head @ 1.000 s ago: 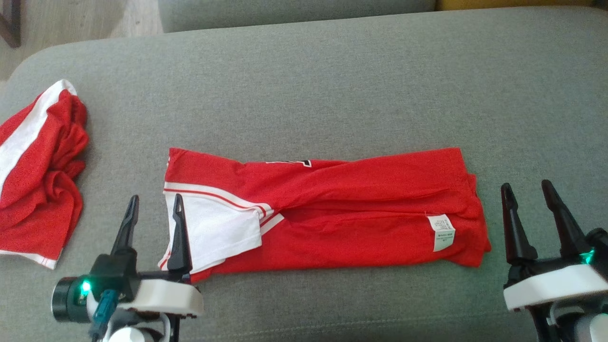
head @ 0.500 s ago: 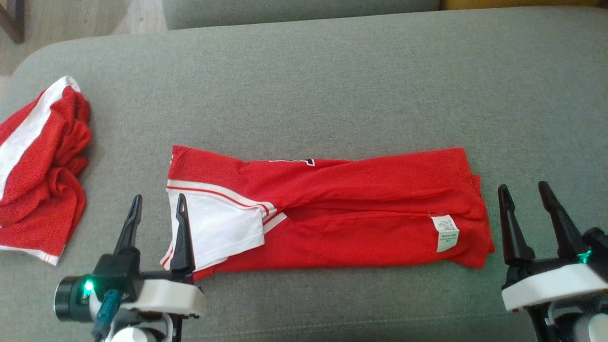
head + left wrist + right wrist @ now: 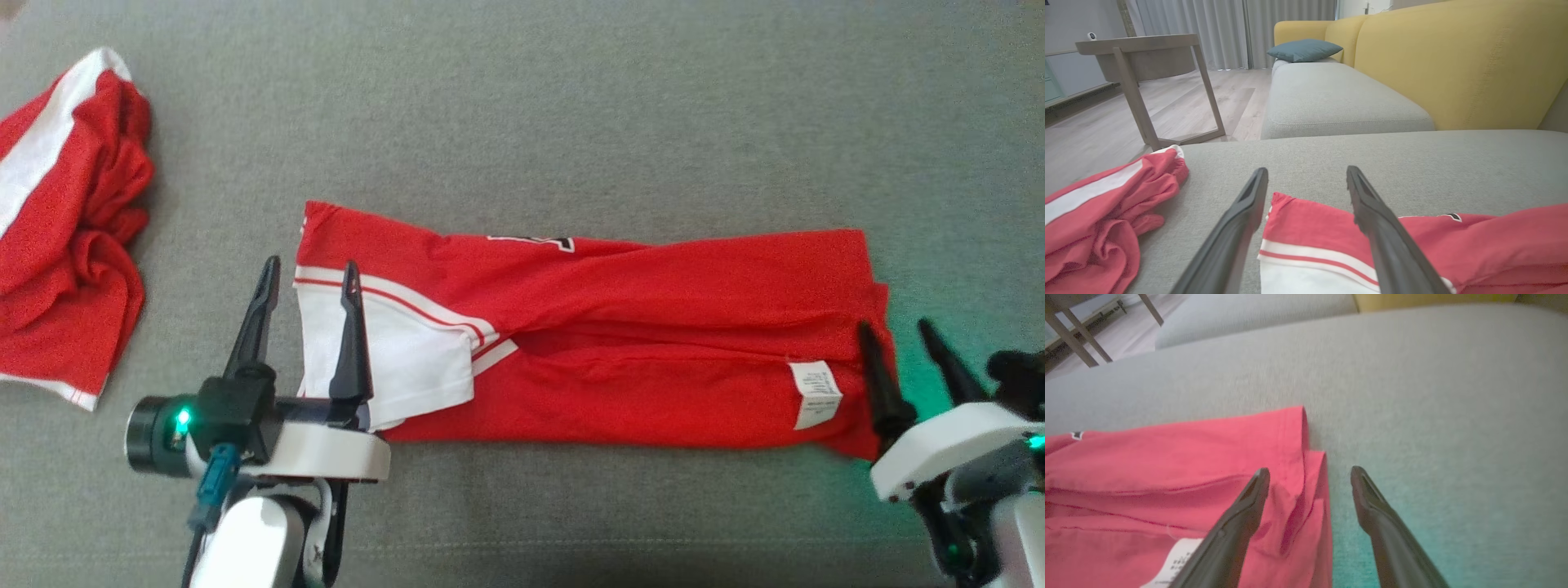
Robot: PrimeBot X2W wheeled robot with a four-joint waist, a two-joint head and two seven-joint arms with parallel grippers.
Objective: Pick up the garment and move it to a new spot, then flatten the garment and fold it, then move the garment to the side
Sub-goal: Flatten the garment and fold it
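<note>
The garment (image 3: 620, 327) is red with a white striped sleeve and lies folded into a long band across the grey sofa seat (image 3: 531, 122). My left gripper (image 3: 309, 274) stands open at its left end, one finger over the white sleeve, the other over bare cushion. In the left wrist view the garment (image 3: 1323, 245) lies between and under the fingers of the left gripper (image 3: 1306, 173). My right gripper (image 3: 896, 331) is open at the right end, one finger over the red edge. The right wrist view shows the garment (image 3: 1188, 457) edge between the jaws of the right gripper (image 3: 1310, 471).
A second red and white cloth (image 3: 65, 229) lies crumpled at the seat's left end. Beyond the seat stand another grey cushion (image 3: 1331, 98), a yellow backrest (image 3: 1453, 61), a blue pillow (image 3: 1302, 49) and a wooden side table (image 3: 1139, 53) on the floor.
The head camera has tilted down and closer. The left gripper has moved a little forward and inward, and the right gripper has come down at the garment's right end; both stay open.
</note>
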